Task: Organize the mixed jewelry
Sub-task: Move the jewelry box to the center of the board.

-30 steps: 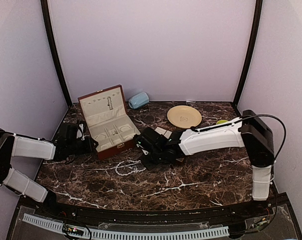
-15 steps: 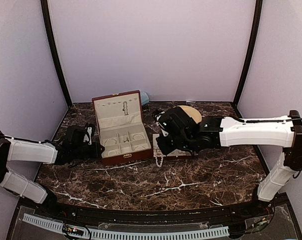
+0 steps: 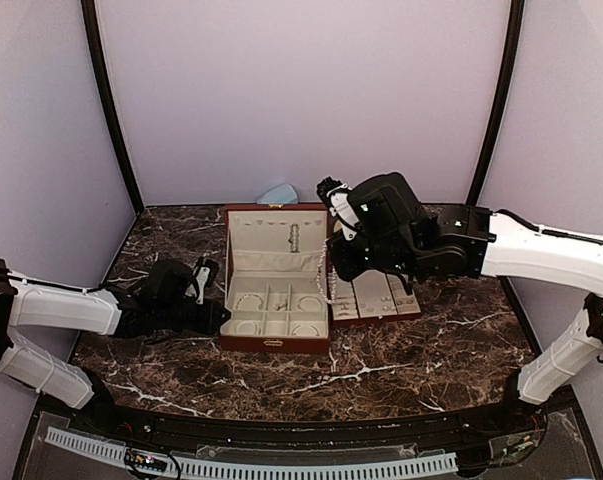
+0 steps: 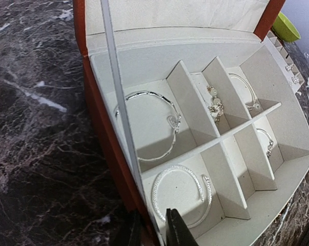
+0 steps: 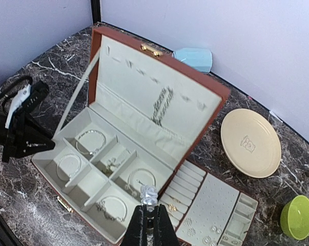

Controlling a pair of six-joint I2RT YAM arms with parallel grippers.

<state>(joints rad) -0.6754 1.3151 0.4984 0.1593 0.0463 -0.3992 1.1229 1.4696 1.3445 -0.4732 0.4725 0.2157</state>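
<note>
Right tool, clamped on the top of the pearl strand, dangles it vertically over the right edge of the red-brown box. The compartments lie just to the strand's left. Left tool, jaws narrow, pinches the box's left wall.

No legible words, numbers or brand names anywhere on the worktop. Closest thing to a sign: a small brownish printed emblem at the centre of the cream plate, caught by the right wrist camera, with outline only and any lettering too small to make out.
</note>
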